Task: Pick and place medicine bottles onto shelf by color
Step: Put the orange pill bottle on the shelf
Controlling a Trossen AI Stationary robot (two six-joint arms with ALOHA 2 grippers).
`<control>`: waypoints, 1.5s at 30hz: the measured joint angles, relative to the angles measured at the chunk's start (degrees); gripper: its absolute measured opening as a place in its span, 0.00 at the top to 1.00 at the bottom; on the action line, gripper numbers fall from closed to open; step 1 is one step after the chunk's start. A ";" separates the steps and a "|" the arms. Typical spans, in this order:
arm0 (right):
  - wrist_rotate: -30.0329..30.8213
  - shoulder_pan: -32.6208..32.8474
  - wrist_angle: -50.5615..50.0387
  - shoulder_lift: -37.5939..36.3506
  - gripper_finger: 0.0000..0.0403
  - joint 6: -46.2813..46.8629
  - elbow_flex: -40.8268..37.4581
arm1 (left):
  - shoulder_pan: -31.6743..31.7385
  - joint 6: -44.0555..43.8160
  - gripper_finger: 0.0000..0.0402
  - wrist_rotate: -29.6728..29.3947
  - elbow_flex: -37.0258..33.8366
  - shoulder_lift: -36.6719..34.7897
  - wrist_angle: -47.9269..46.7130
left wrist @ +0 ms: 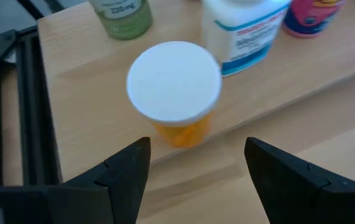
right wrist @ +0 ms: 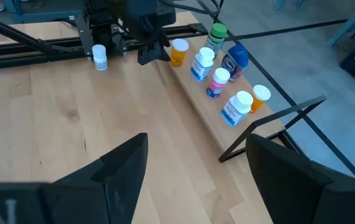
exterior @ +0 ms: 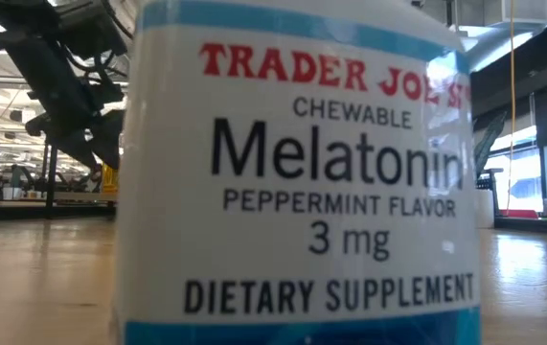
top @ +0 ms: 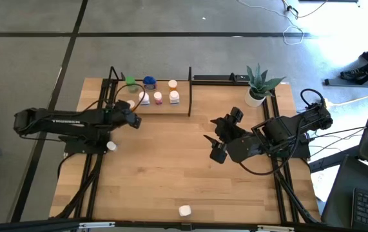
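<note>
Here the left gripper [left wrist: 193, 171] is seen spread wide, nothing between its fingers, hovering just in front of an orange bottle [left wrist: 176, 93] with a white cap, which stands upright at the left end of the shelf [top: 164, 111]. Behind that bottle is a green one; further right along the shelf a blue one [right wrist: 235, 59], a pink one [right wrist: 217, 82] and white ones are lined up. Two more bottles are left off the shelf: one [top: 111, 146] just in front of its left end, another [top: 184, 211] well apart from it at the tabletop's [top: 171, 174] near edge. The bottles are judged light, stiff and smooth, so slippery plastic; hold is best taken across the round body, below the cap. Right of the shelf the right gripper [right wrist: 193, 168] waits, spread and empty.
</note>
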 joint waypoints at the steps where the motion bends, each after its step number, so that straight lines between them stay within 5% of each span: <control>1: 0.00 0.00 0.00 0.00 0.32 -0.04 -0.02 | 0.48 0.00 0.37 -0.02 0.00 0.36 0.05; 22: 0.04 0.00 0.00 0.00 0.32 0.10 -0.02 | 9.33 9.05 0.36 -0.79 0.02 1.49 4.17; 31: 0.05 0.00 0.00 0.00 0.32 0.33 -0.02 | 9.52 8.96 0.36 9.11 0.02 1.29 8.86; 45: 0.07 0.00 0.00 0.00 0.32 0.33 -0.02 | 9.50 12.06 0.36 1.79 0.04 -0.43 8.94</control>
